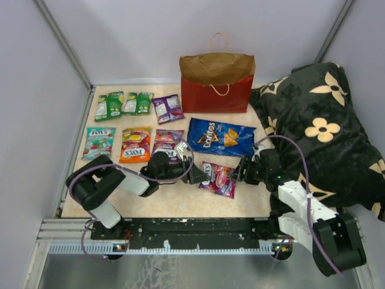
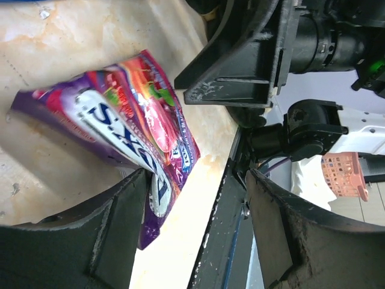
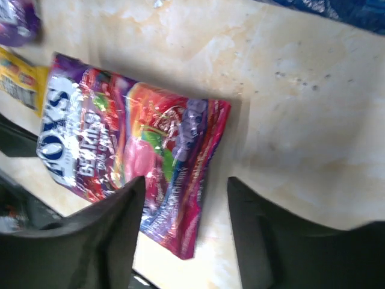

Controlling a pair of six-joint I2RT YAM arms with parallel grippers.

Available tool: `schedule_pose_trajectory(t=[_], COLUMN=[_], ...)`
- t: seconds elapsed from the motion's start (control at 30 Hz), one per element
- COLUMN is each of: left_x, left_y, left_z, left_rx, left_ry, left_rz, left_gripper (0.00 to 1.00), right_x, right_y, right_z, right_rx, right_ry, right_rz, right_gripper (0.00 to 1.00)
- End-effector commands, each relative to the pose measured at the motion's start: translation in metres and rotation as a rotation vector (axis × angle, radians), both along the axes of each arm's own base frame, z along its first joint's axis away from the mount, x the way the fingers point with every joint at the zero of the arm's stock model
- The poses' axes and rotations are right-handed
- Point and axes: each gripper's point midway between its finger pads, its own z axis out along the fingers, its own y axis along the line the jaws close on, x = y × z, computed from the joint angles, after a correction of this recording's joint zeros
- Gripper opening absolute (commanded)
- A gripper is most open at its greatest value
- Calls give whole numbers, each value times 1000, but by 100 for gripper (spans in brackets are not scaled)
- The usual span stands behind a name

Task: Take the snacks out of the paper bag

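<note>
The paper bag [image 1: 216,90] stands at the table [image 1: 174,201]'s far edge, a flowered pillow [image 1: 319,126] along its right edge. Small packets [image 1: 135,144] lie in rows toward the left edge, a Doritos bag [image 1: 221,137] in the middle, a purple packet [image 1: 218,179] near the front edge.

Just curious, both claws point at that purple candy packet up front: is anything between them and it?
Nothing visible does. The purple Fox's packet lies flat on the table between the left gripper and right gripper, both open, with no other thing in either gap.

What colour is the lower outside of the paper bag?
The paper bag is red below and brown above; the top external view shows it best.
</note>
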Motion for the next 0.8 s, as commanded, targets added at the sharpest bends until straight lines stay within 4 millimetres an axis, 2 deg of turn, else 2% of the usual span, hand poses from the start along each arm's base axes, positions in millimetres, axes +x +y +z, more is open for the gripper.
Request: schedule_pose_trajectory(t=[0.0, 0.07, 0.1, 0.17, 0.23, 0.33, 0.4, 0.5, 0.6, 0.63, 0.77], left_x=[8, 13, 15, 23, 32, 40, 41, 39, 34, 33, 29], left_y=[2, 8, 12, 23, 37, 55, 66, 78, 88, 91, 104], left_z=[-9, -19, -23, -29, -32, -24, -20, -9, -2, 0, 3], left_rx=[54, 126, 168, 253, 340, 415, 442, 421, 398, 394, 404], left_ry=[-12, -16, -24, -53, -87, -129, -129, -132, -128, -125, -126], left_rz=[30, 59, 76, 124, 185, 247, 284, 313, 340, 347, 374], left_gripper=[72, 72, 72, 72, 73, 74, 75, 76, 76, 77, 77], right_x=[22, 26, 29, 31, 34, 34, 31, 25, 27, 29, 35], right_y=[-11, -20, -25, -28, -20, 7, 32, 71, 99, 106, 131], right_z=[25, 38, 46, 63, 78, 87, 83, 75, 71, 69, 65], right_rx=[-93, -172, -217, -284, -308, -311, -312, -347, -397, -413, -442], right_ry=[-91, -148, -177, -225, -261, -297, -304, -308, -307, -305, -292], right_rz=[-35, -72, -93, -109, -97, -44, 15, 113, 172, 187, 226], right_gripper=[72, 86, 89, 90, 87, 79, 76, 76, 76, 74, 54])
